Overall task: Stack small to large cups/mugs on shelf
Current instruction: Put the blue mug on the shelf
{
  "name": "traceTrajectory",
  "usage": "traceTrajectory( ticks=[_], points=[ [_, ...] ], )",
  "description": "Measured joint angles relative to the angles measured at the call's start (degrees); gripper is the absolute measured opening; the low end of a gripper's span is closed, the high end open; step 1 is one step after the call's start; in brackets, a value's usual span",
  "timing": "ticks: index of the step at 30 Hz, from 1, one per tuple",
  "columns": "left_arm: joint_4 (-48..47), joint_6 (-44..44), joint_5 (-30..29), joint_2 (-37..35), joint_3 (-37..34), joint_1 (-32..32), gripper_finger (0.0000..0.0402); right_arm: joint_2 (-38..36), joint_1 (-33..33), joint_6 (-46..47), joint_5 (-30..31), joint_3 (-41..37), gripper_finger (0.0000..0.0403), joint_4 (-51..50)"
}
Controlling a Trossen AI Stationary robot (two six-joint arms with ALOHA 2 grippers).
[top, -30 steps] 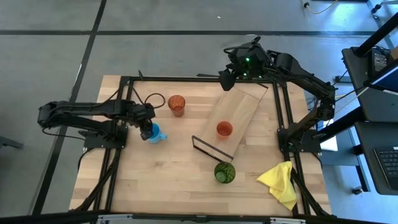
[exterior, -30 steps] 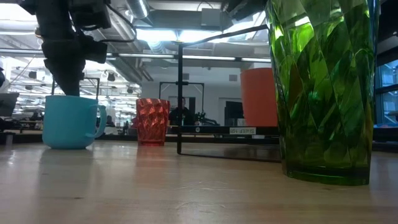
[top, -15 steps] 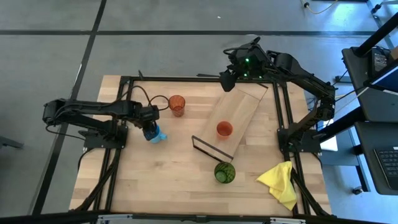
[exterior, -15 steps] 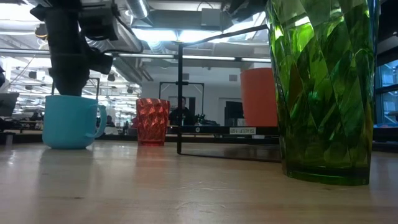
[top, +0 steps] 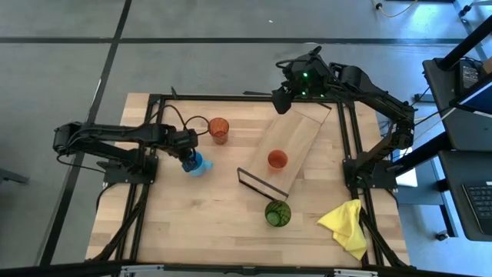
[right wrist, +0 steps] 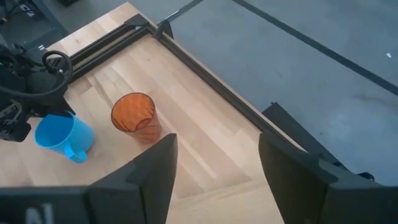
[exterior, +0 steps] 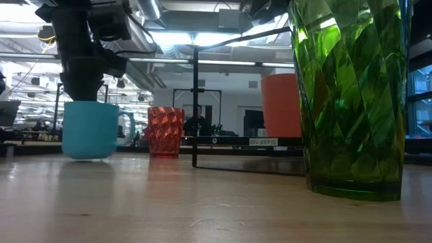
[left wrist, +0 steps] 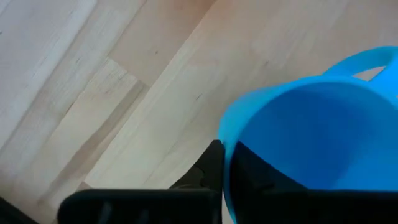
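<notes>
Left gripper [top: 187, 156] clamped on the rim of the light-blue plastic mug with handle [top: 195, 163], which still stands on the wooden tabletop [top: 207, 223], left of the long light-wood shelf plank [top: 292, 146]. For a clean transfer, keep the mug upright and clear the translucent orange-red tumbler [top: 218, 129]. Right gripper [right wrist: 214, 162], fingers apart and empty, waits above the shelf's far end.

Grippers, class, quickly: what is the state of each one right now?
Left gripper: shut on the blue mug, gripping its rim, mug still standing on the table.
Right gripper: open, empty, above the far end of the shelf.
</notes>
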Motion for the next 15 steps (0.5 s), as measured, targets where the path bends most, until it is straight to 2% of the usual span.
traceTrajectory(
  ticks=[7,15],
  points=[
    [0.1,0.9,1.6,0.0,3.8,0.0,0.0004,0.0,-0.8,0.3,0.0,0.0,0.0227,-1.9],
    [-4.2,3.8,-2.1,0.0,17.3,2.5,0.0002,0.0,-1.6,1.1,-0.5,0.0,0.0227,-3.2]
  ],
)
